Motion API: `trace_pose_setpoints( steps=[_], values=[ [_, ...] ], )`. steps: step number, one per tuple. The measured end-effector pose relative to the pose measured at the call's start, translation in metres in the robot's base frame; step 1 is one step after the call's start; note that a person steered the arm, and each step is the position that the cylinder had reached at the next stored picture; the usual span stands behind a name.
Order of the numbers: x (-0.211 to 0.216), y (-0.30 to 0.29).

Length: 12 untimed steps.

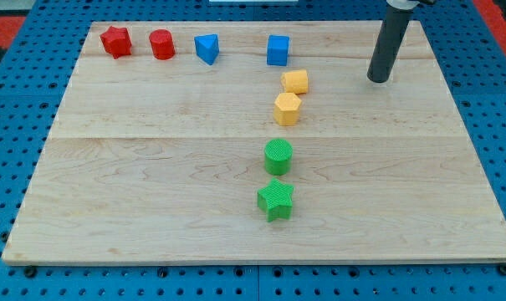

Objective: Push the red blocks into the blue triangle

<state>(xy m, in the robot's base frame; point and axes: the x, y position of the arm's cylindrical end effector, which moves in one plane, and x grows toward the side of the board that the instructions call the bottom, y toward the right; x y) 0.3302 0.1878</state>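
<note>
A red star block (116, 41) and a red cylinder (162, 44) sit side by side near the board's top left. The blue triangle (207, 48) stands just right of the red cylinder, a small gap between them. My tip (378, 79) rests on the board at the upper right, far to the right of the red blocks and the blue triangle, touching no block.
A blue cube (278, 50) is at the top centre. Two yellow blocks (295, 81) (287, 109) lie below it. A green cylinder (278, 157) and a green star (276, 200) sit lower in the middle. The wooden board (152, 201) lies on a blue pegboard.
</note>
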Motion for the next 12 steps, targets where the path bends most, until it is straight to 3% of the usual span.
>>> trace_pose_setpoints(
  steps=[2, 5, 8, 9, 12],
  values=[
    [-0.010, 0.000],
    [-0.067, -0.031],
    [-0.138, -0.162],
    [-0.138, -0.215],
    [-0.139, -0.467]
  ],
)
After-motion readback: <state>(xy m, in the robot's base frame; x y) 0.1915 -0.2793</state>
